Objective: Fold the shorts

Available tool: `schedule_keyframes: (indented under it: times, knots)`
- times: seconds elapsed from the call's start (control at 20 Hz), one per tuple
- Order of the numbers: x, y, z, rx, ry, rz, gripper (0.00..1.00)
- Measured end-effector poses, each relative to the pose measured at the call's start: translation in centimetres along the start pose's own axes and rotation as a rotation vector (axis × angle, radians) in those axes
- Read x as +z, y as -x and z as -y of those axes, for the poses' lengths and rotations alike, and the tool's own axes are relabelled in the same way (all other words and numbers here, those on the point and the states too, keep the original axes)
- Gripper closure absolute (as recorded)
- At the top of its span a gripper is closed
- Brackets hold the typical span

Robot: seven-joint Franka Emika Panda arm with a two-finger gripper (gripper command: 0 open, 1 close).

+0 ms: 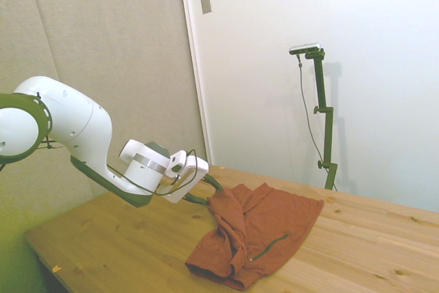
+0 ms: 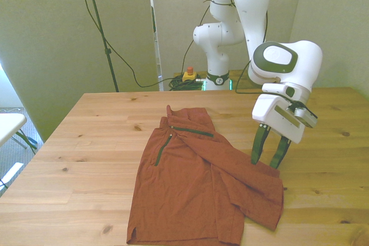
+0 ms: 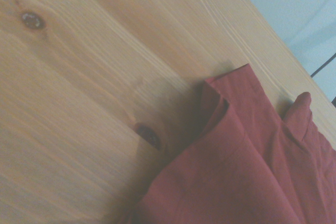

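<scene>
- Side view: the white arm [image 1: 75, 135] reaches in low over the wooden tabletop [image 1: 110, 245]. Its hand [image 1: 211, 193] sits at the far left edge of the shorts [image 1: 257, 231], right against the cloth.
- Side view: the rust-orange shorts lie crumpled, one part doubled over the rest, with a thin dark green stripe [image 1: 271, 245] showing on top. From this angle I cannot tell how far apart the fingers stand.
- Front view: the shorts [image 2: 196, 188] lie flat around the middle of the tabletop [image 2: 86, 142], nearer the front edge. A flap is folded across from the front view's right, ending in a loose corner near the front edge.
- Front view: two dark green trims [image 2: 190, 132] show near the far end of the shorts.
- Front view: the hand [image 2: 266, 162] hangs just above the right edge of the shorts. Its two dark fingers [image 2: 257, 145] point down with a clear gap between them and nothing gripped; the tips are at the cloth edge, and contact cannot be told.
- Wrist view: a folded corner of the shorts [image 3: 241, 171] lies on the pale wood [image 3: 79, 103], beside a dark knot [image 3: 149, 136]. The picture is soft.
</scene>
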State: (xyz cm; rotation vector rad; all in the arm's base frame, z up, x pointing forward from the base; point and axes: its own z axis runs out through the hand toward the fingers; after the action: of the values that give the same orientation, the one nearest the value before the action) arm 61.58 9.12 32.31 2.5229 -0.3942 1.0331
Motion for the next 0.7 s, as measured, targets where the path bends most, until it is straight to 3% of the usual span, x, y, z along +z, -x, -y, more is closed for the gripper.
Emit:
schedule_keyframes:
  times: [0.05,0.7]
  knots:
    - [0.00,0.01,0.00,0.000,0.000,0.000,1.00]
    - [0.19,0.50,0.47,0.006,-0.015,0.018,1.00]
